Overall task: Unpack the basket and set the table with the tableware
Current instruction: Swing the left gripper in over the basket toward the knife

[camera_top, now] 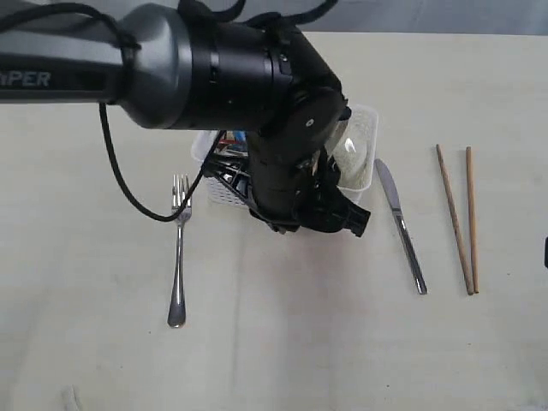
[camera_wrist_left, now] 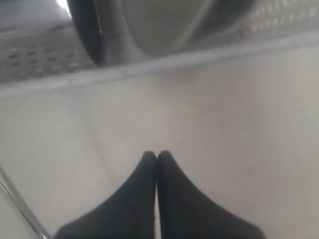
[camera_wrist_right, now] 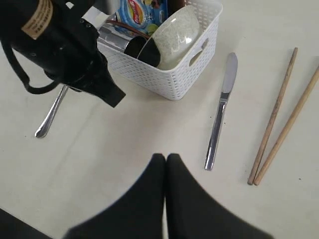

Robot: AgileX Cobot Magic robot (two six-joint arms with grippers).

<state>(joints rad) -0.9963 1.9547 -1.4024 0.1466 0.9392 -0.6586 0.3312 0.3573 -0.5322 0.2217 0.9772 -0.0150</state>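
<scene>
Steel fork [camera_top: 178, 248], knife [camera_top: 401, 224] and a pair of wooden chopsticks [camera_top: 455, 219] lie spread across the pale worktop [camera_top: 300, 342]. Between fork and knife, the white basket [camera_wrist_right: 174, 82] holds a cream bowl [camera_wrist_right: 177, 35], a shiny mug [camera_wrist_right: 130, 47] and a blue snack bag [camera_wrist_right: 142, 12]. The left hand [camera_wrist_left: 157, 157], closed tight and empty, hangs low over bare worktop just in front of the basket's near wall. The right hand [camera_wrist_right: 165, 158], likewise closed on nothing, hovers above the worktop, touching nothing. Unpacking looks partly done, with bowl and mug apparently next. Fetching either would call for the left hand to lift above the rim, open up and come down inside without catching the lattice wall.
</scene>
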